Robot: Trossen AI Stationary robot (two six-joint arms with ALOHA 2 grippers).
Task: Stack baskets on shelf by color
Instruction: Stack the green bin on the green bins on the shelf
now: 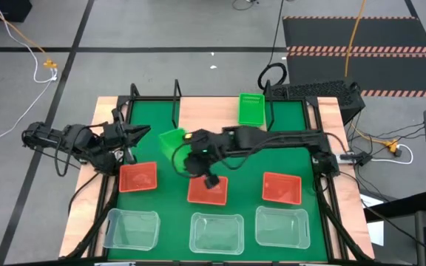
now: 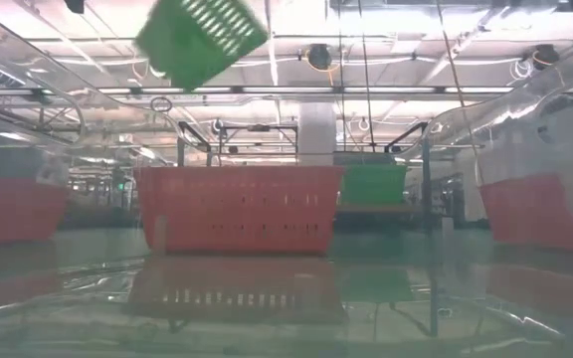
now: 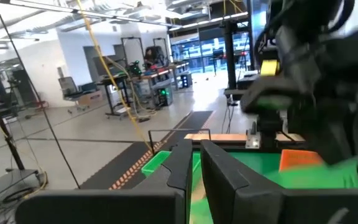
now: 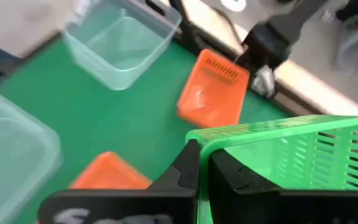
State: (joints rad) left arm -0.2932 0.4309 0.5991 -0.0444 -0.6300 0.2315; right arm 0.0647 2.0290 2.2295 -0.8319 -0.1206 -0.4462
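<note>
A: From the high view, what is where?

B: The right end effector [image 1: 185, 151] reaches across the green mat [image 1: 287, 144] on the bench and grips a green basket [image 1: 172, 140] by its rim, tilted and lifted clear. A second green basket [image 1: 251, 108] lies flat on the light-wood shelf [image 1: 205, 111] at the far side. Three red-orange baskets form a middle row: left [image 1: 137, 177], centre [image 1: 207, 190], right [image 1: 282, 187]. Three clear baskets sit nearest the front edge: left [image 1: 132, 227], centre [image 1: 217, 232], right [image 1: 283, 225]. The left end effector [image 1: 135, 134] waits at the mat's left edge.

A: And the low view?

B: The held green basket [image 2: 203, 37] hangs tilted up high, slotted wall showing. Below it stands a red-orange basket [image 2: 237, 208] with slotted sides.

A: Left wrist view?

B: The left fingers [image 3: 219, 171] stand almost together, a thin gap between, nothing in them.

A: Right wrist view?

B: The right fingers [image 4: 188, 165] are clenched on the green basket's rim [image 4: 278, 134]; its slotted wall runs off to one side. Beyond it lie a red-orange basket [image 4: 213, 93] and a clear basket [image 4: 120, 43].
</note>
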